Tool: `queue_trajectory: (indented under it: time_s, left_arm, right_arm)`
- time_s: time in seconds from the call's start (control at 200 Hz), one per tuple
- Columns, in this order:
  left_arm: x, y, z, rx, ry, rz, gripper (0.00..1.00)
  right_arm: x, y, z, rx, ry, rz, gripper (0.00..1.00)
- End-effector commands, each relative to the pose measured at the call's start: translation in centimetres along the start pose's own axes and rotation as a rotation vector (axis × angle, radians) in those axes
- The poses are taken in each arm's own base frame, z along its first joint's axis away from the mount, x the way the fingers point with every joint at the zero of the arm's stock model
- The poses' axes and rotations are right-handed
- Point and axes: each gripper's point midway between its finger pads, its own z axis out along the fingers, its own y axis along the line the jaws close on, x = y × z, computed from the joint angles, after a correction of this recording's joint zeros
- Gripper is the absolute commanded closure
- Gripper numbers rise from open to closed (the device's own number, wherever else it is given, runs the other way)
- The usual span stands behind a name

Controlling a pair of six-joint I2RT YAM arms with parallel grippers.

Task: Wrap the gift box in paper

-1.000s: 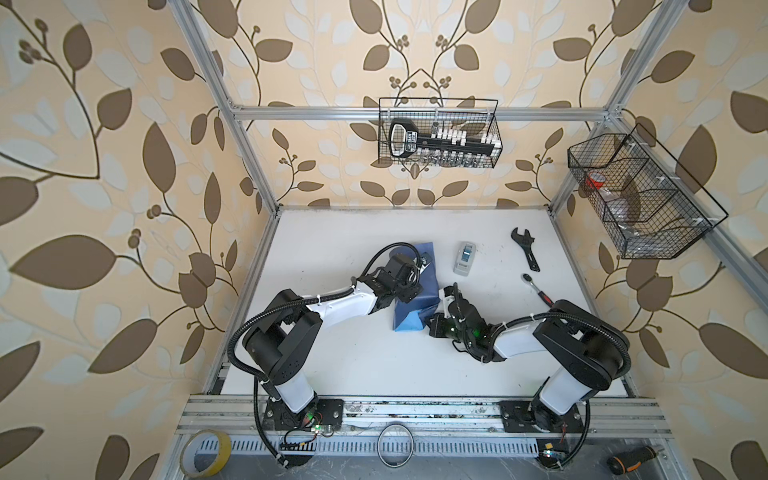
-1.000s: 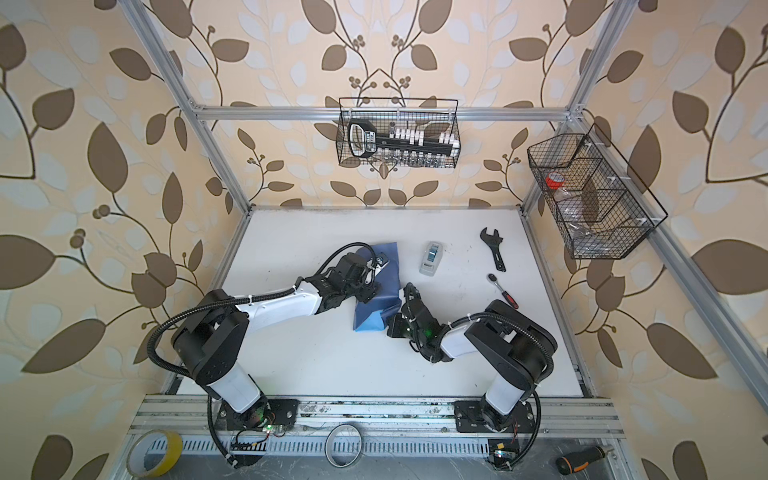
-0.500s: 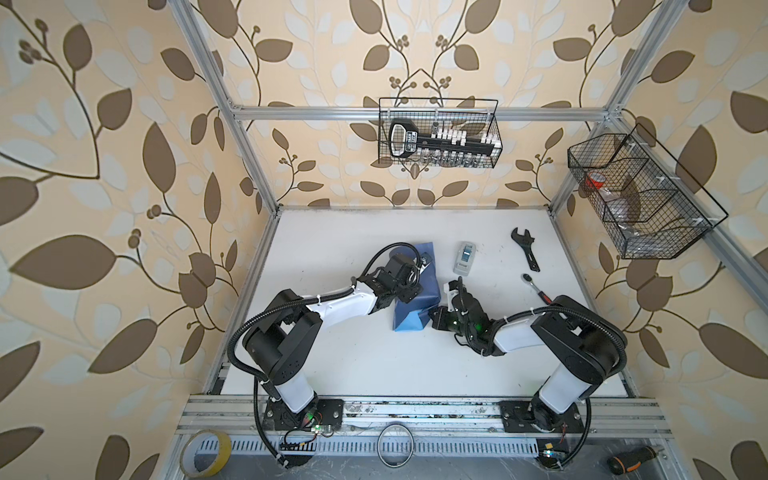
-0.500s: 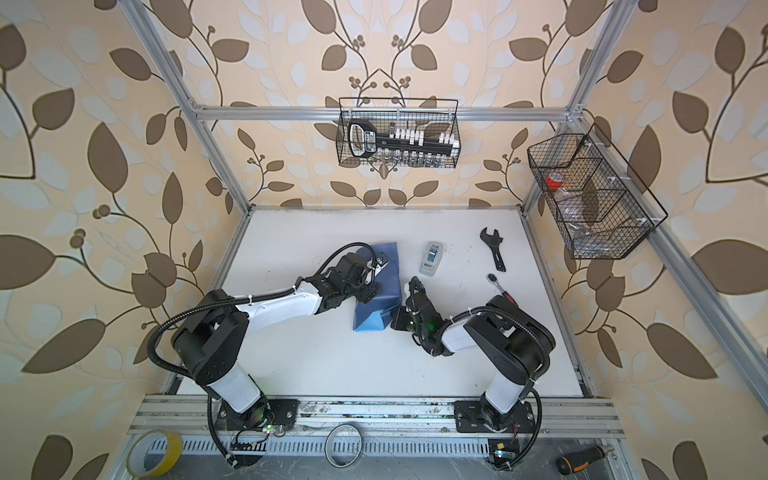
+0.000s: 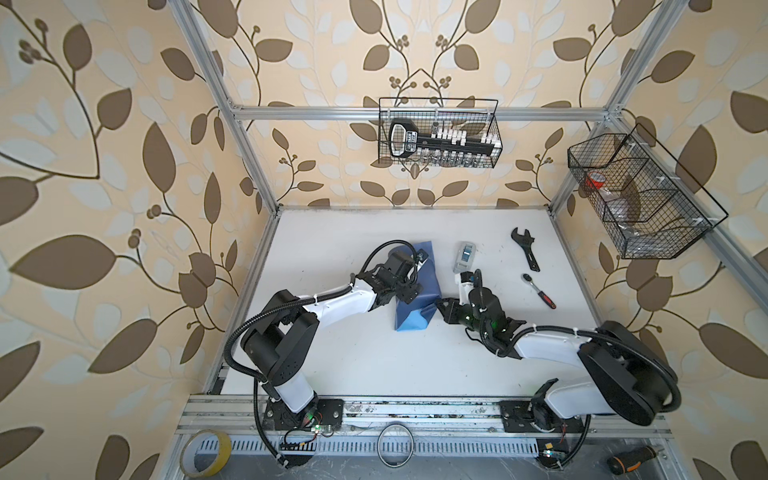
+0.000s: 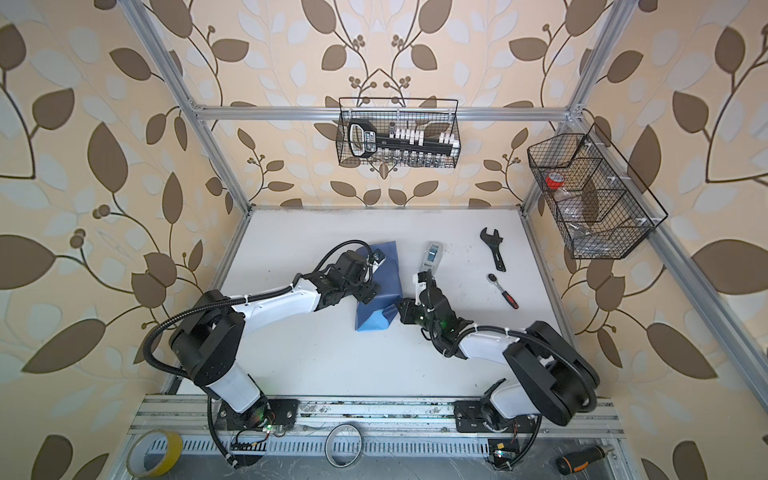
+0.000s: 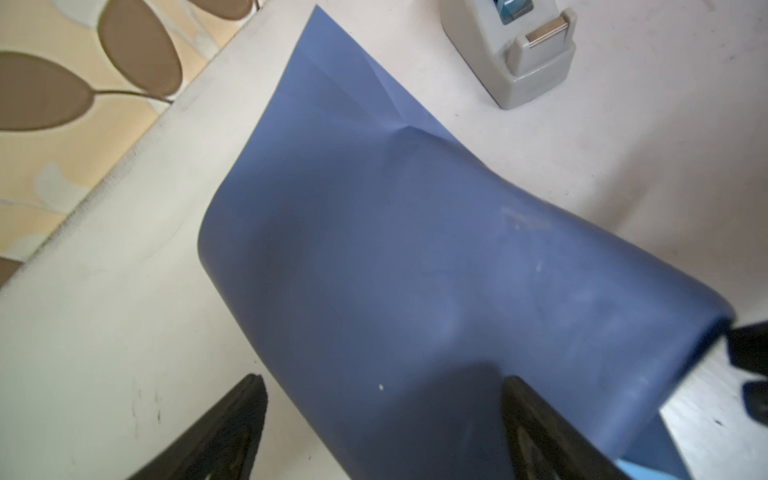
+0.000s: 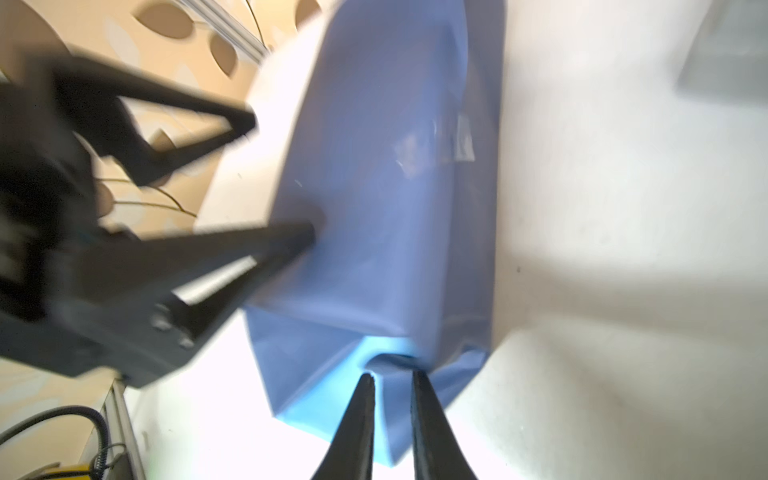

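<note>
- Reaching low from its base at the 7 o'clock corner of the table (image 5: 374, 361), the left arm stretched toward 2 o'clock, with its wrist over the paper (image 5: 429, 282).
- The left gripper (image 7: 382, 380) had its jaws wide apart; one finger (image 8: 291, 237) touched the paper's side.
- The right arm, folded at the elbow, ran low from 5 o'clock toward 10 o'clock.
- The right gripper (image 8: 390, 376) had its jaws slightly apart, with the tips at the paper's folded end, at its 4 o'clock.
- The paper lay mid-table, wrapped into a bundle; the gift box was hidden.

paper (image 7: 415, 270): smooth, slight sheen | table (image 5: 374, 353): matt white | tape dispenser (image 7: 519, 75): grey plastic
</note>
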Motion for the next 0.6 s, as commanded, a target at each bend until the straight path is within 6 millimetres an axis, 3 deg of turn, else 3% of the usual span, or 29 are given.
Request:
queue_trajectory:
  time_s: [0.0,0.12,0.27,0.405,0.595]
  left_arm:
    - [-3.5,1.4,-4.5,-0.004,-0.116,-0.202,0.10]
    - [-3.1,2.1,-7.7,-0.011,-0.178,-0.365,0.11]
    - [0.5,1.7,-9.9,-0.003,-0.141,-0.514,0.12]
    - [4.5,1.1,-9.8,0.018,-0.054,-0.642,0.16]
    - [8.3,1.1,-8.5,0.024,0.038,-0.742,0.23]
  right_arm:
    - [-1.1,-1.0,-0.4,0.057,0.029,-0.065,0.70]
    - [-3.0,-0.3,0.4,0.059,0.033,-0.090,0.64]
    - [-4.7,0.5,2.0,0.075,0.057,-0.137,0.59]
    - [-4.3,1.1,4.1,0.049,0.118,-0.110,0.51]
    - [-2.6,0.3,5.0,0.053,0.183,-0.080,0.49]
